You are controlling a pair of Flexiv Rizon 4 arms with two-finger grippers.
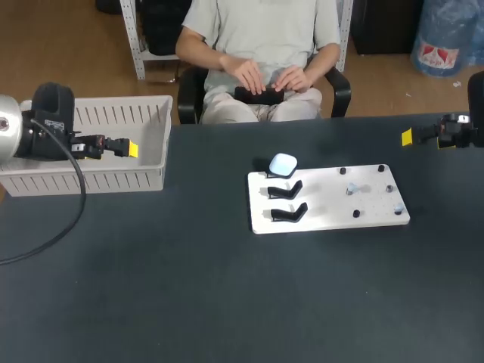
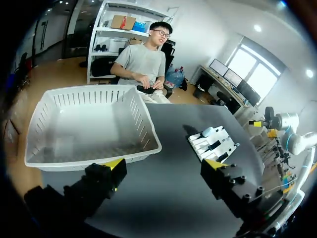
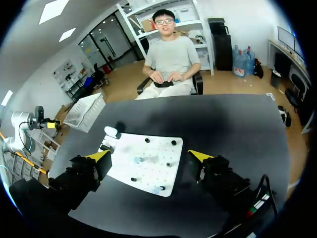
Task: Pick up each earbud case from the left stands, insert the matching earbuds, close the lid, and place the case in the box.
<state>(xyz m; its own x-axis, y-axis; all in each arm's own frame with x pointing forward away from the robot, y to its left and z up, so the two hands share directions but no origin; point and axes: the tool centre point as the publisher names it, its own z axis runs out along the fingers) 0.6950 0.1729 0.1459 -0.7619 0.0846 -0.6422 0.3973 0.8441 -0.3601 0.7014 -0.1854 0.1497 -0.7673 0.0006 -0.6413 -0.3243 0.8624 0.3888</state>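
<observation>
At the middle of the head view, a little right of centre: one earbud case (image 1: 283, 164), pale and rounded, seated on the uppermost of three black stands (image 1: 285, 190). The two lower stands were bare.

Beneath them: a white board (image 1: 325, 220), stands along its left edge, small dark pegs across its right half. Two pale items there, likely the earbuds (image 1: 352, 189), were too small for you to be sure of.

At upper left: a white slatted basket (image 1: 83, 181), taken to be the box. Your left gripper (image 1: 133, 149) hung over it, fingers spread wide, holding nothing, well apart from the case.

At the upper right edge: your right gripper (image 1: 407, 137), likewise wide open and empty, above the dark table (image 1: 151, 295) and clear of the board.

Hazards, as judged:
- The case was rounded and merely perched, so an off-centre pinch could squirt it off the stand.
- The bare stand just below could catch a descending finger.
- The board looked unfixed, so a nudge might shift it and spill the earbuds.
</observation>
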